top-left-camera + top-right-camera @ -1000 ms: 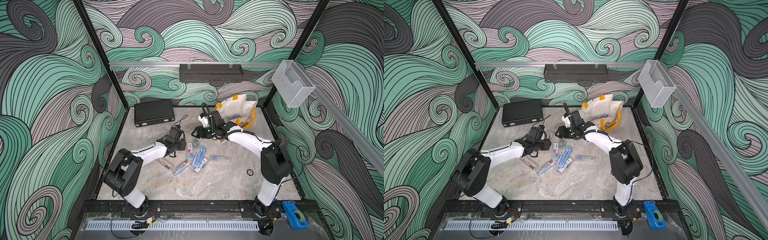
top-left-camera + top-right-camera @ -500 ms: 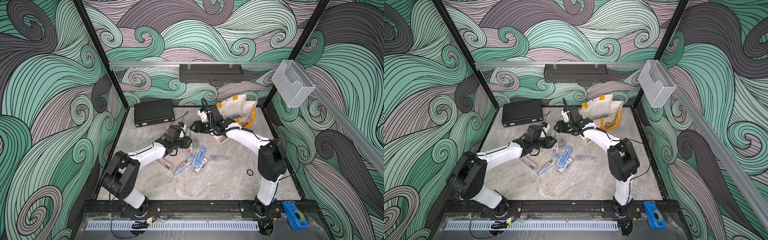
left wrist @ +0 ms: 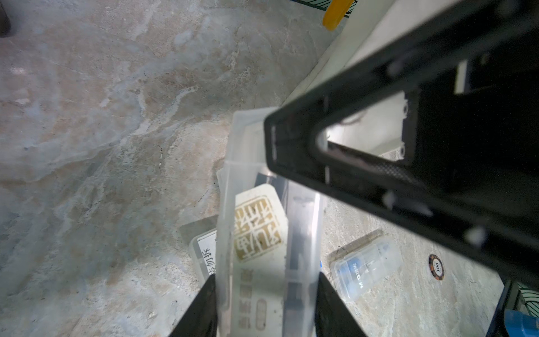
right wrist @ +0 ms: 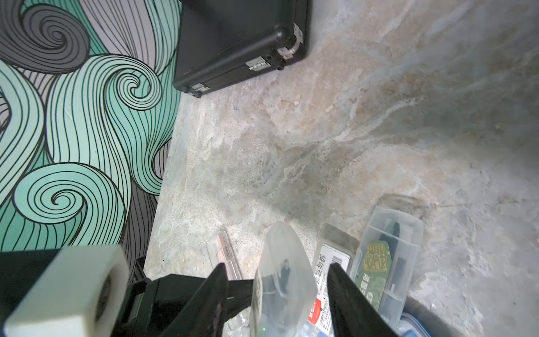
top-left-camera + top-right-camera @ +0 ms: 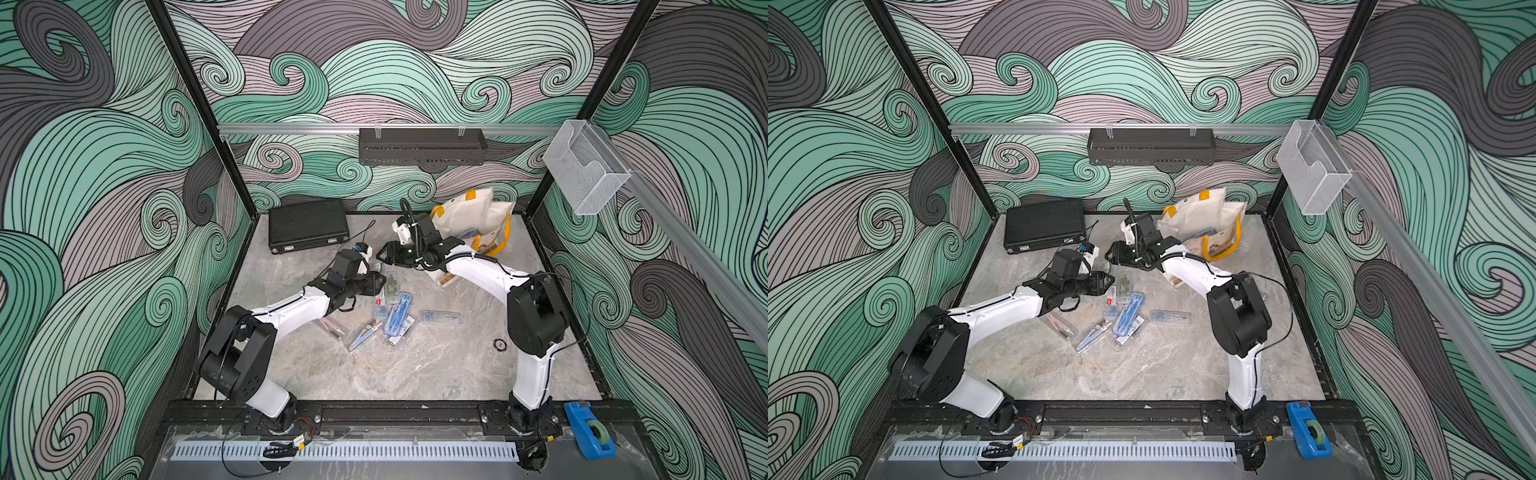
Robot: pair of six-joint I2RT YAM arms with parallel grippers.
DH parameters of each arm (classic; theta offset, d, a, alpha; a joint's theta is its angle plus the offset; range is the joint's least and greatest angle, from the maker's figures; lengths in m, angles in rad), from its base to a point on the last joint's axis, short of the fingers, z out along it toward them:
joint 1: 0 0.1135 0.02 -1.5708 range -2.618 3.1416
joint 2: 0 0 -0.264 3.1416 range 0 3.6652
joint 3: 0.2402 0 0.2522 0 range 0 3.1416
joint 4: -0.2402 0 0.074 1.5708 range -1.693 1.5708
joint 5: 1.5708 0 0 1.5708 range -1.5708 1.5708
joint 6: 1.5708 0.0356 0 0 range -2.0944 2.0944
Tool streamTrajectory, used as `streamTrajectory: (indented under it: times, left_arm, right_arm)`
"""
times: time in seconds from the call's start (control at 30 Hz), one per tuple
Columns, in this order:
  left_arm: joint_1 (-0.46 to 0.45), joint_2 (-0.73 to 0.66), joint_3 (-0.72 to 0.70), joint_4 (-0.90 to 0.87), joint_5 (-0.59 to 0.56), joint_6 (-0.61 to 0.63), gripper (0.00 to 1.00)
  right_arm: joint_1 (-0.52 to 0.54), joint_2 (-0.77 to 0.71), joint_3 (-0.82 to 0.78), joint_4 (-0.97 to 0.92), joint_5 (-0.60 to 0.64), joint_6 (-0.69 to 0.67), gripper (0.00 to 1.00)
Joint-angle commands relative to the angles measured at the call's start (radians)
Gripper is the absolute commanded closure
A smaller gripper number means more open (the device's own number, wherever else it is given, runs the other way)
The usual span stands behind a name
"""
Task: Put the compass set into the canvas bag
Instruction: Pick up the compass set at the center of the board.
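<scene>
A compass set in a clear plastic case point(image 3: 262, 233) is clamped between the jaws of my left gripper point(image 3: 267, 280), which is shut on its near end. In both top views the left gripper point(image 5: 379, 283) point(image 5: 1109, 283) holds it above the middle of the table. My right gripper point(image 4: 277, 267) faces it from the back, and the case's far end point(image 4: 284, 277) stands between its open jaws with a gap on each side. The right gripper point(image 5: 381, 255) is just behind the left one. The canvas bag point(image 5: 469, 216) point(image 5: 1200, 218) stands open at the back right, behind the right arm.
Several more compass sets point(image 5: 397, 316) lie in clear cases on the marble table below the grippers, one apart at the right point(image 5: 438, 318). A black briefcase point(image 5: 307, 224) lies at the back left. A poker chip point(image 5: 500, 344) lies near the right arm's base. A blue tape dispenser point(image 5: 588, 430) sits at the front right.
The left gripper has lifted the case and carried it to the right. The right gripper has shifted slightly toward the back, and its jaws now straddle the case's far end.
</scene>
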Motion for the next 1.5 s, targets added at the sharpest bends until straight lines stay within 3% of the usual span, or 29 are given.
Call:
streamTrajectory:
  times: [0.0, 0.4, 0.67, 0.87, 0.93, 1.03, 1.13, 1.47]
  left_arm:
    - [0.006, -0.026, -0.010, 0.030, 0.010, -0.010, 0.59]
    - [0.005, -0.039, -0.017, 0.037, -0.001, -0.014, 0.59]
    - [0.007, -0.040, -0.020, 0.037, -0.001, -0.015, 0.59]
    - [0.008, -0.045, -0.021, 0.027, -0.001, -0.014, 0.58]
    - [0.008, -0.048, -0.025, 0.026, 0.000, -0.010, 0.52]
    - [0.008, -0.061, -0.032, 0.029, -0.009, -0.010, 0.21]
    - [0.008, -0.083, -0.043, 0.030, -0.022, -0.010, 0.02]
    - [0.008, -0.225, -0.062, 0.012, -0.072, 0.006, 0.01]
  right_arm:
    - [-0.003, 0.016, -0.018, 0.064, -0.026, 0.050, 0.50]
    - [-0.003, 0.047, -0.014, 0.090, -0.048, 0.083, 0.62]
    - [-0.001, 0.050, -0.019, 0.091, -0.048, 0.083, 0.80]
    - [-0.002, 0.046, -0.022, 0.094, -0.044, 0.077, 0.88]
    - [-0.002, 0.044, -0.022, 0.091, -0.042, 0.072, 0.90]
    - [-0.002, 0.038, -0.016, 0.075, -0.031, 0.056, 0.92]
    - [-0.002, 0.025, 0.000, 0.030, -0.003, 0.016, 0.93]
    - [-0.042, -0.064, 0.160, -0.176, 0.108, -0.159, 0.97]
